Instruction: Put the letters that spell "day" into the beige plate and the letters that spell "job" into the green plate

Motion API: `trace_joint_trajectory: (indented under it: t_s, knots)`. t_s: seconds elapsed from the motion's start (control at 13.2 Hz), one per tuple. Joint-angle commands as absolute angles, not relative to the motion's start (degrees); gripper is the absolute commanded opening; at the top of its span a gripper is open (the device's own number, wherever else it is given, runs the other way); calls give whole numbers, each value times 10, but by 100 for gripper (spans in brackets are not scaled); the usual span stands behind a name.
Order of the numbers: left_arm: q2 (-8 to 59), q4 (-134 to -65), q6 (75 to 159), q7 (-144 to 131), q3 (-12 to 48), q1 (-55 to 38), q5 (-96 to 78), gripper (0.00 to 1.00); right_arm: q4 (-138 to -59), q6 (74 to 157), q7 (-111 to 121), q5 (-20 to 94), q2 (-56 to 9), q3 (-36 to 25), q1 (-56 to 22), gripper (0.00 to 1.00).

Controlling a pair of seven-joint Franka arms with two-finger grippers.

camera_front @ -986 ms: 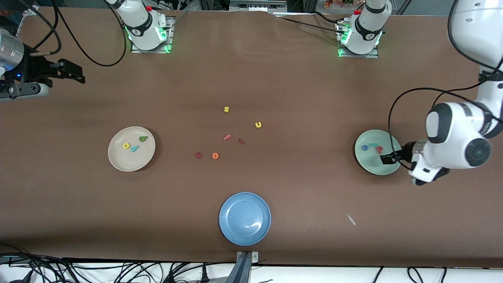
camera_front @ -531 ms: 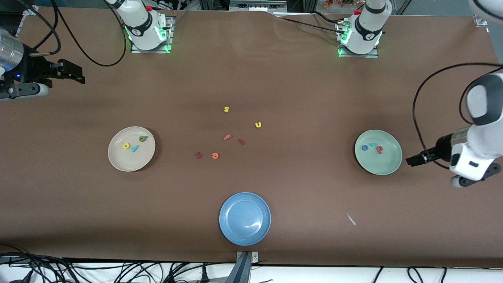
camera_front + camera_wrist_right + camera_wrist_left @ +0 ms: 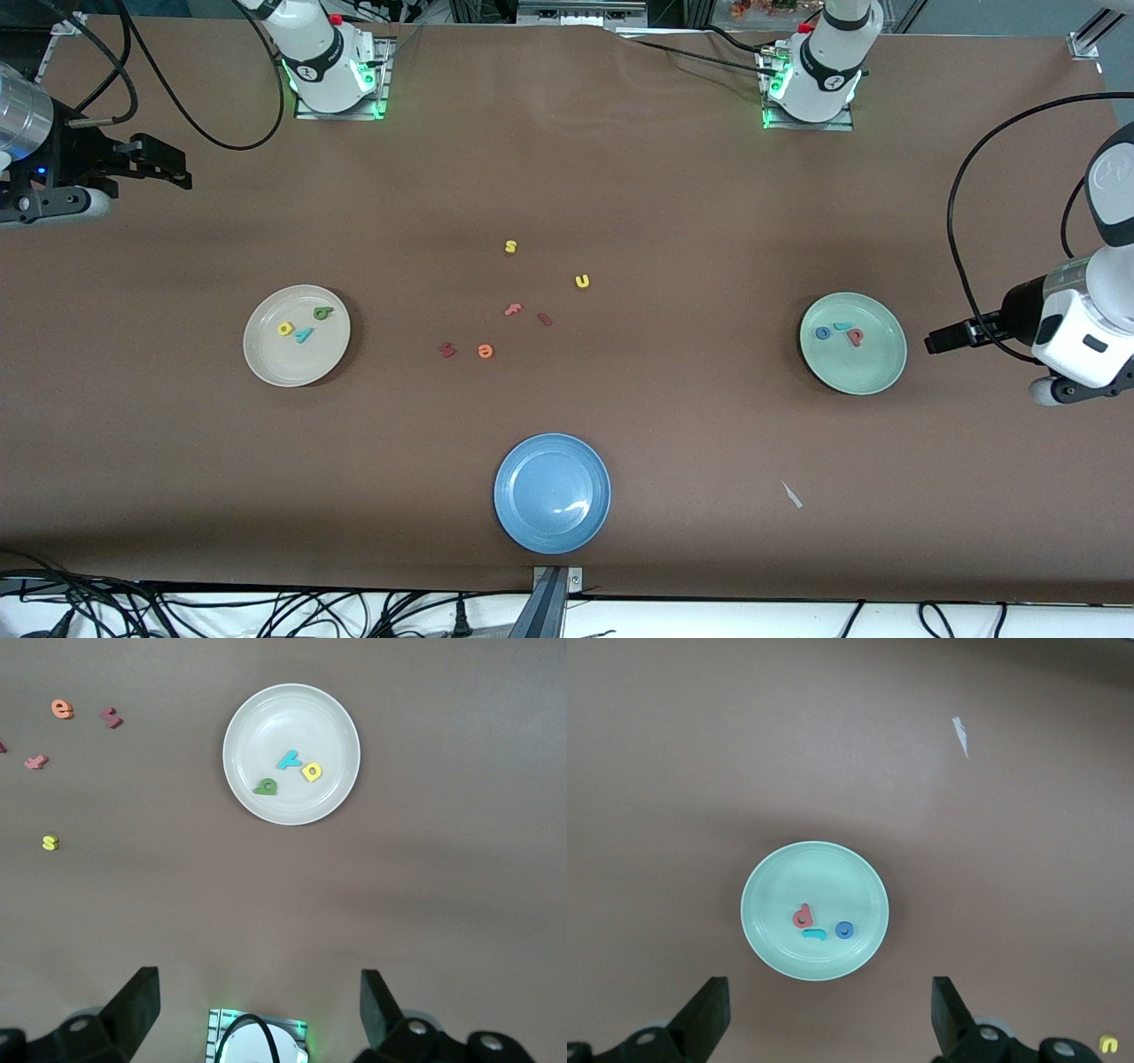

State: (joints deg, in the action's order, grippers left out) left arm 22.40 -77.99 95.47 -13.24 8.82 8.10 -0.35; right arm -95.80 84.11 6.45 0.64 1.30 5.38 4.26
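The beige plate (image 3: 266,354) holds the yellow letter (image 3: 284,329), the teal "y" (image 3: 304,334) and the dark green letter (image 3: 322,312). In the green plate (image 3: 873,368) lie the blue "o" (image 3: 823,333), the teal "j" (image 3: 842,326) and the salmon-red letter (image 3: 854,336). My left gripper (image 3: 932,342) hangs open and empty over the table beside the green plate, toward the left arm's end. In the left wrist view the green plate (image 3: 780,886) lies ahead of the open left gripper (image 3: 828,1014). My right gripper (image 3: 182,168) waits open and empty at the right arm's end, high over the table.
A blue plate (image 3: 552,493) sits nearest the front camera, mid-table. Loose letters lie in the middle: yellow "s" (image 3: 510,246), yellow "u" (image 3: 582,281), pink "f" (image 3: 513,309), orange "e" (image 3: 485,351), two dark red ones (image 3: 447,350). A white scrap (image 3: 791,494) lies nearer the camera than the green plate.
My left arm has drawn back from over the green plate toward the left arm's end of the table. The right arm and all letters have stayed put.
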Motion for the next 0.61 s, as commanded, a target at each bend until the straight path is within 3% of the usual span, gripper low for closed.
trace_joint_trajectory:
  t_s: [0.0, 0.53]
  knots:
    - [225, -771, 943, -107, 92, 80, 9, 100, -955, 840, 62, 18, 16, 49, 38, 100]
    - [225, -771, 948, -109, 98, 62, 9, 100, -955, 842, 65, 18, 15, 49, 38, 100]
